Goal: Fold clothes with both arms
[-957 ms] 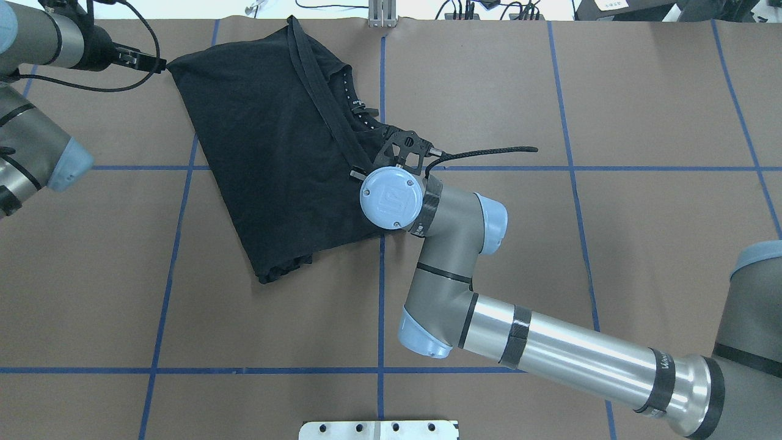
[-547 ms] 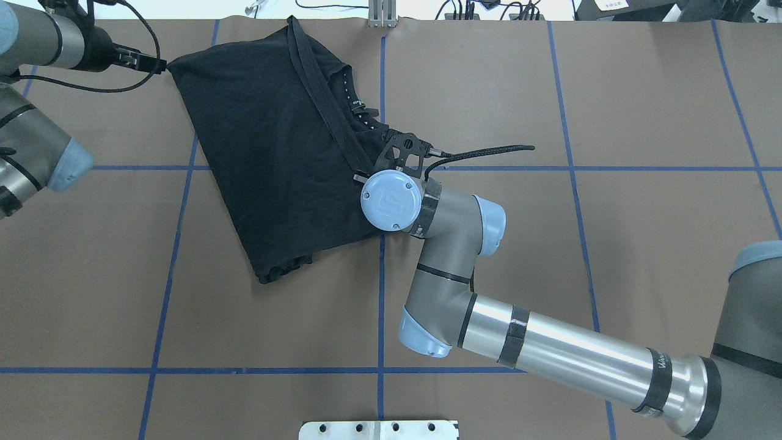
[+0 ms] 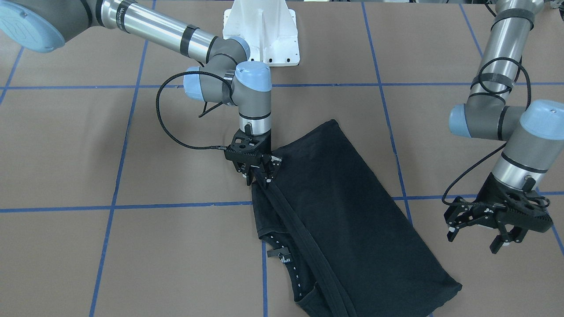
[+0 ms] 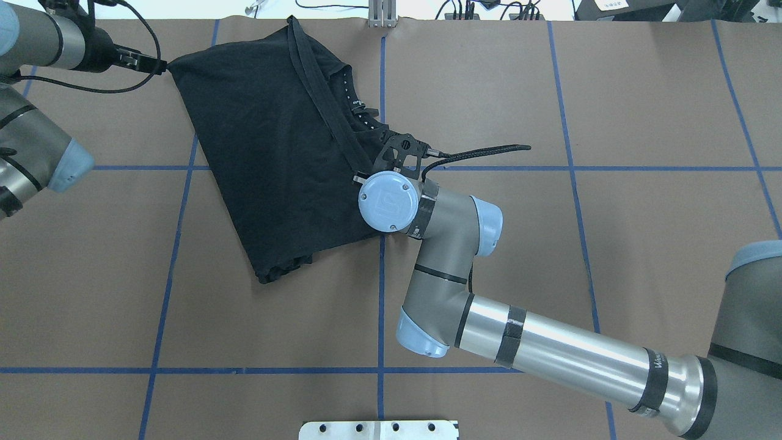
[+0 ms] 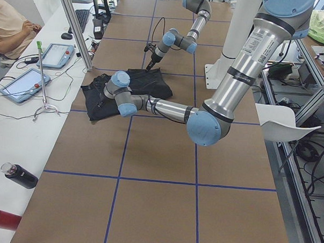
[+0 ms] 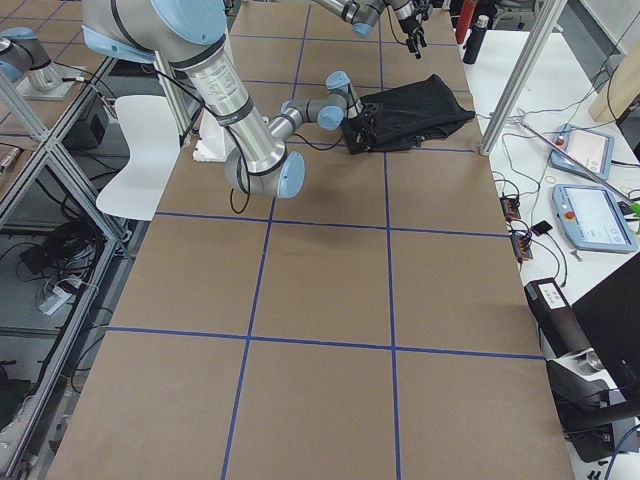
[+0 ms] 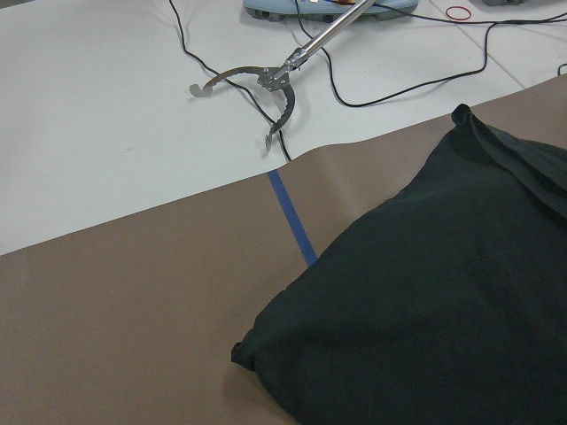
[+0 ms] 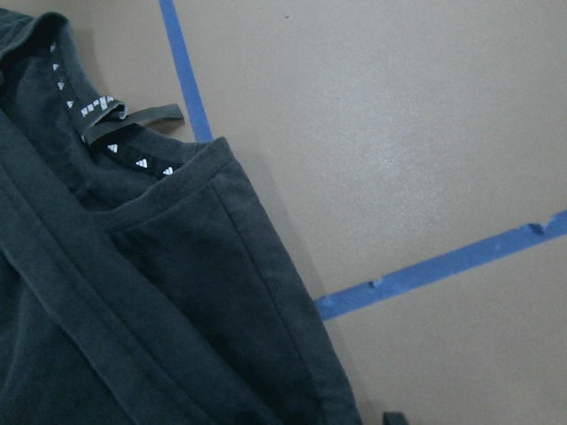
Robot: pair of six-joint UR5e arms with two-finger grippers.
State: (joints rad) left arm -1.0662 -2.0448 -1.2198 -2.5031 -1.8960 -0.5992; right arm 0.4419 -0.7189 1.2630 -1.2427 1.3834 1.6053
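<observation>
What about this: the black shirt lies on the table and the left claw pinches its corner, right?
Wrong: the shirt lies on the table, but the left claw is open and hangs clear of it, as the front-facing view shows.

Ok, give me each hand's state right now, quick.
Left hand: open, holding nothing.
Right hand: down at the T-shirt's edge; partly open; whether it is closing cannot be told.
</observation>
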